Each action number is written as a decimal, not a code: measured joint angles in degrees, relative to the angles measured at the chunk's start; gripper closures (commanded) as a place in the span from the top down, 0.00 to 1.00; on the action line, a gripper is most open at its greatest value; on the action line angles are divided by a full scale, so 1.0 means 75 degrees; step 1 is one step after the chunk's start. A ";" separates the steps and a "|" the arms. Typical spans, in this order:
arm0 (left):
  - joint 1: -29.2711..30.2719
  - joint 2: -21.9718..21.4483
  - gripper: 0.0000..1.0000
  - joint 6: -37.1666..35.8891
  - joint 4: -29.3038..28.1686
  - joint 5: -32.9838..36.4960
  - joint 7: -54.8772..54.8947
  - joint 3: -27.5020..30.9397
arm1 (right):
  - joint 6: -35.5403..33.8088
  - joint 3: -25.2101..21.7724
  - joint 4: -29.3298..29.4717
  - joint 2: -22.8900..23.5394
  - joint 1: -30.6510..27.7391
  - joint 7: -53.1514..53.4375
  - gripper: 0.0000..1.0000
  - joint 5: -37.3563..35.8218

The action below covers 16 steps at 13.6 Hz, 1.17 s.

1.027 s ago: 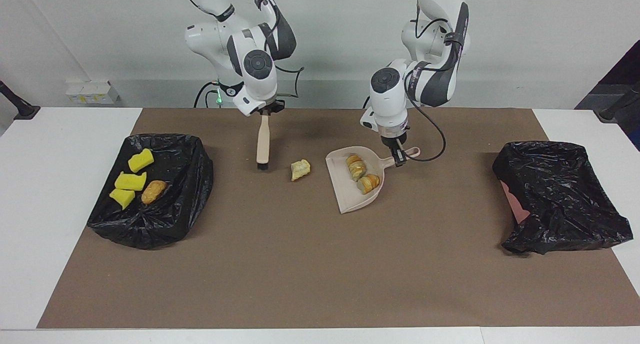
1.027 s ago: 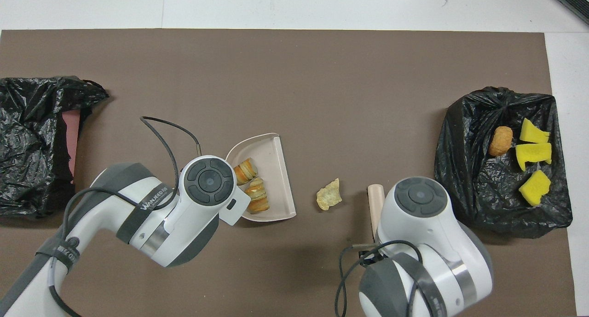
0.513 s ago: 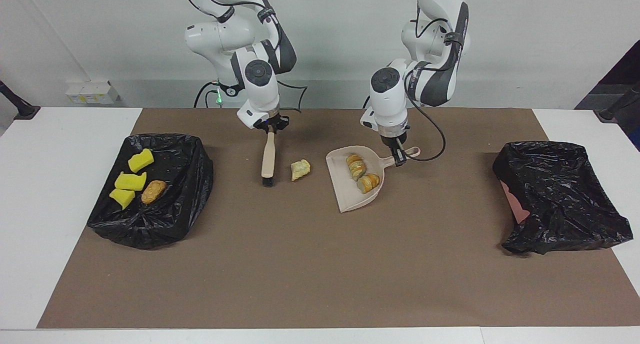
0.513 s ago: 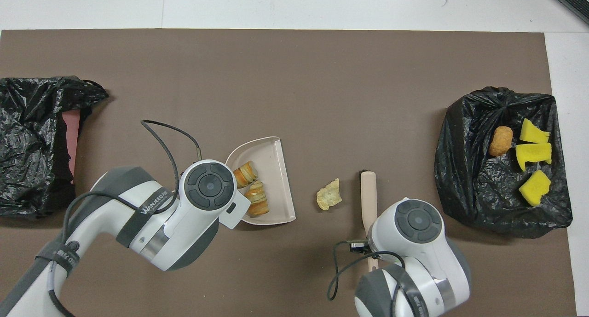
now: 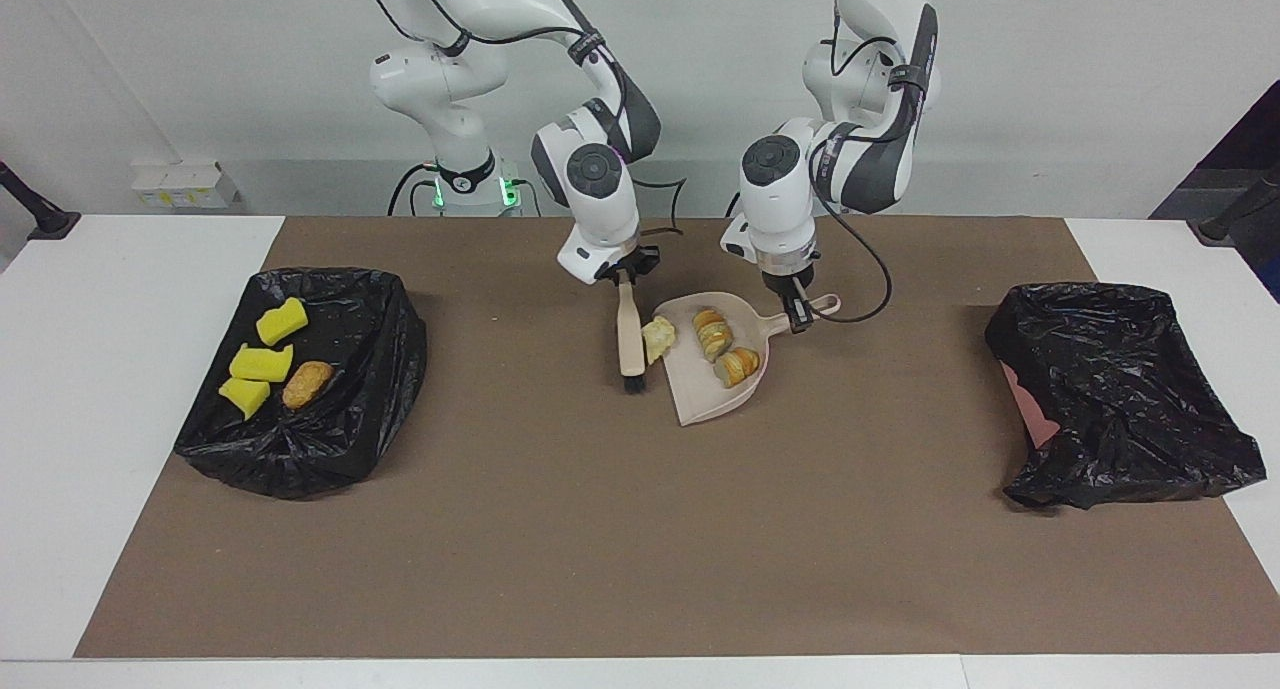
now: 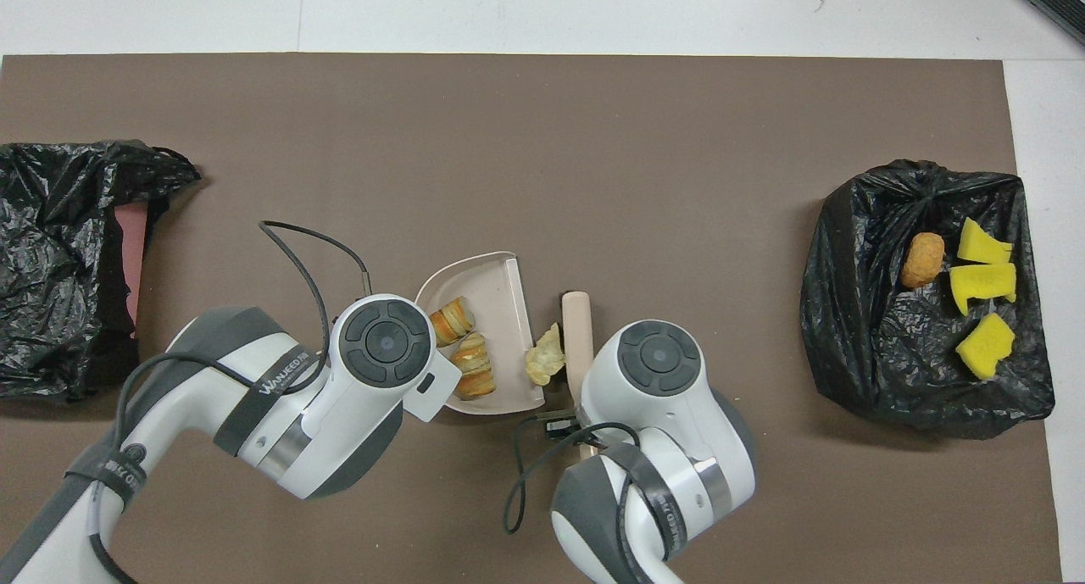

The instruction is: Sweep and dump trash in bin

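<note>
trash scrap (image 5: 657,338) between right tool's (image 5: 624,271) brush (image 5: 630,331) and dustpan (image 5: 700,394).

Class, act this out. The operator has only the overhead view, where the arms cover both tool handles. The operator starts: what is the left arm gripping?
Observer: In the facing view the left jaws are shut on the dustpan, at its handle.
Operator: And the right arm?
Observer: The right jaws are shut on the handle end of the brush, which is held nearly level.
Operator: I can't see its bristles. Where are they?
Observer: The bristles point down and appear to touch the mat, next to the scrap at the dustpan's lip.
</note>
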 measured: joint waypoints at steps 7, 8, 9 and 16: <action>0.0000 0.0000 0.00 0.0060 -0.0029 0.0000 0.0000 0.0028 | 0.0332 -0.0037 0.0593 0.0514 0.0494 0.0438 0.00 0.0625; 0.0001 0.0000 0.00 0.0071 -0.0033 0.0001 0.0000 0.0030 | 0.0120 -0.0054 0.0650 0.0513 0.0480 0.0438 0.00 0.0607; 0.0001 0.0000 0.00 0.0088 -0.0036 0.0001 0.0001 0.0034 | -0.0120 -0.0073 0.0719 0.0506 0.0461 0.0438 0.00 0.0594; 0.0127 0.0024 0.00 0.0315 0.0128 0.0004 0.0461 0.0123 | -0.2378 -0.0104 0.1208 -0.0581 -0.0224 0.0413 0.00 0.0460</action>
